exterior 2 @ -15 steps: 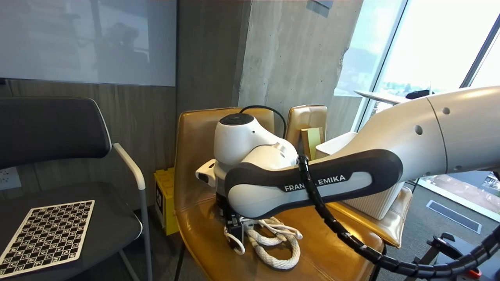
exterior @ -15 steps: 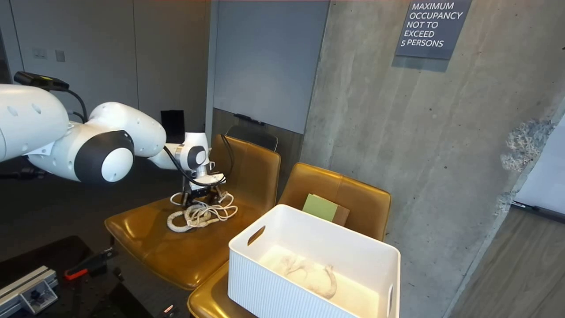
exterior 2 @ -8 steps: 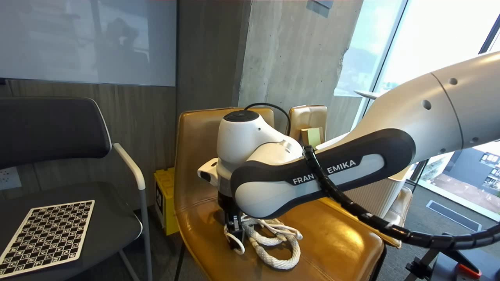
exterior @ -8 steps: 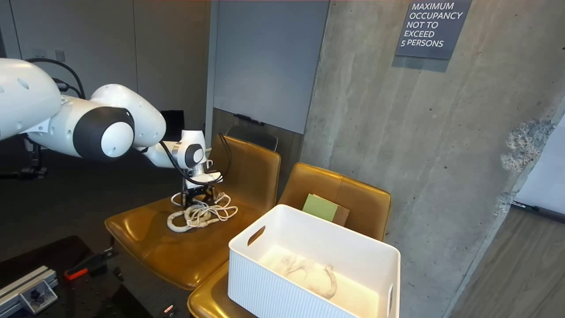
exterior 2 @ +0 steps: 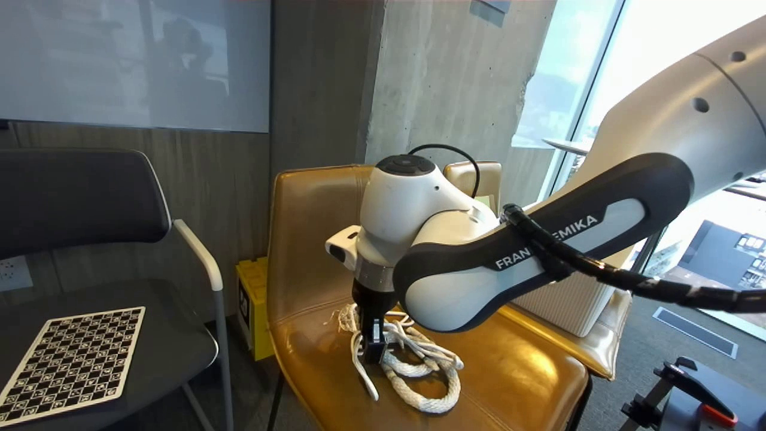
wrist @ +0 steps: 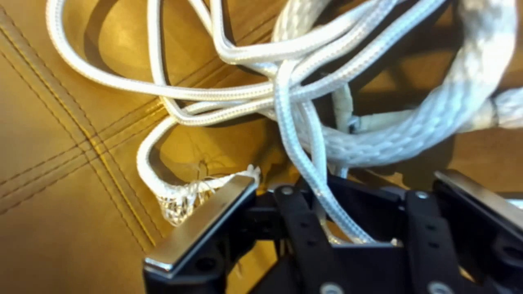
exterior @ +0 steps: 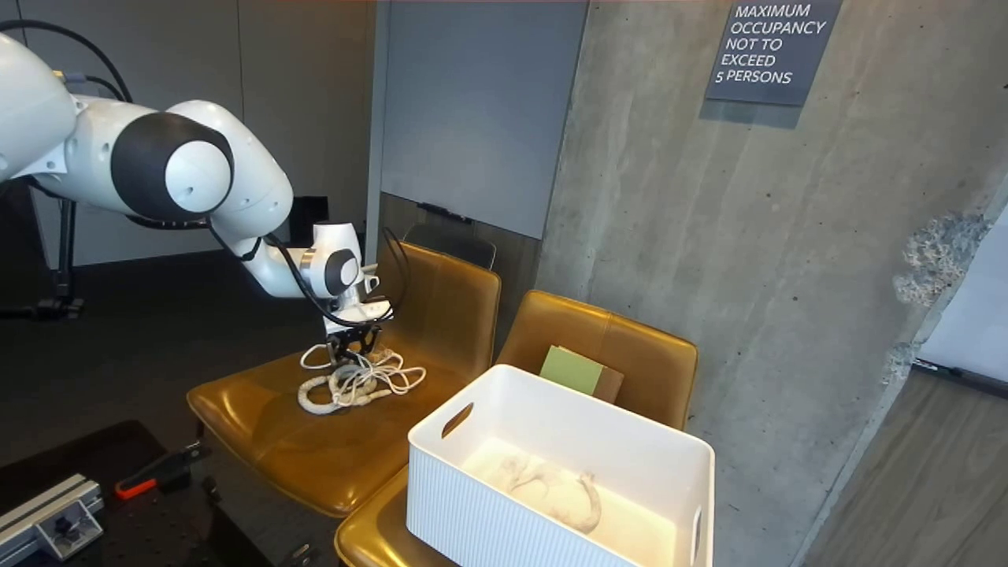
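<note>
In an exterior view, the robot arm (exterior 2: 455, 293) is extending in from the upper right of the frame, and the gripper (exterior 2: 374, 360) is pointing down over a brown leather chair (exterior 2: 502, 371) at lower centre. Its fingers (exterior 2: 372, 352) are standing together, clamping a strand of thin white cord (wrist: 282, 94) that, in the wrist view, is running from the centre of the frame in between them at the bottom. More cord is looping across the upper half, its frayed end (wrist: 179, 204) lying at lower left, while a thick braided rope (wrist: 445, 110) is curving through the upper right. In an exterior view, a white bin (exterior: 504, 504) is standing on a second chair (exterior: 646, 346) at lower right, a pale rope piece (exterior: 591, 504) lying inside; a green-and-brown block (exterior: 571, 372) is resting behind it. In an exterior view, a checkered board (exterior 2: 75, 362) is lying on a dark chair (exterior 2: 72, 197) at left, near a yellow crate (exterior 2: 254, 311).
</note>
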`<action>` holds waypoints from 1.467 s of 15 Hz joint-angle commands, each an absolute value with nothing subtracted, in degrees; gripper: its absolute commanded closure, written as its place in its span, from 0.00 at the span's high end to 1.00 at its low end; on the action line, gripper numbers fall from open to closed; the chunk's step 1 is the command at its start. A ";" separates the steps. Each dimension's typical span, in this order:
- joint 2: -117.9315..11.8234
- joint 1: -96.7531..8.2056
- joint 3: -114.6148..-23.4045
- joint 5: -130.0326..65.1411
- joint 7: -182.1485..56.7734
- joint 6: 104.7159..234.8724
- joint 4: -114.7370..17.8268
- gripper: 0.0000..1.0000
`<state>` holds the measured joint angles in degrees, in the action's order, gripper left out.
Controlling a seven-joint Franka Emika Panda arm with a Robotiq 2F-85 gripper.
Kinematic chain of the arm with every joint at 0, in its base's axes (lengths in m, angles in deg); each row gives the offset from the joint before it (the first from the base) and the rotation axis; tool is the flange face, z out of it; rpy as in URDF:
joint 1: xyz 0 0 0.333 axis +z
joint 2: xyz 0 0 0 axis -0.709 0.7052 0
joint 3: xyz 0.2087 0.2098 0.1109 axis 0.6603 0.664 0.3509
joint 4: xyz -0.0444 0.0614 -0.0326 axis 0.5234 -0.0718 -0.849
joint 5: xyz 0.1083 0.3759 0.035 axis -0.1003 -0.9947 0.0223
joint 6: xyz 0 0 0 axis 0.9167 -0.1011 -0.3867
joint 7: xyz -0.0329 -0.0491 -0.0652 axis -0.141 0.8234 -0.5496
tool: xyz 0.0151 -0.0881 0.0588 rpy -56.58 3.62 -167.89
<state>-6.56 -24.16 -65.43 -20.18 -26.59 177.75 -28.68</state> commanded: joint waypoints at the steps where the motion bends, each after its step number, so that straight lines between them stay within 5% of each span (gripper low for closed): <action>1: -17.09 -25.48 -65.15 -15.75 -31.77 183.82 -42.14 0.00; 13: -49.90 -36.97 -60.12 -16.40 -32.40 190.04 -69.41 0.00; 22: -71.71 -45.40 -60.36 -33.83 -18.58 180.93 -72.31 0.00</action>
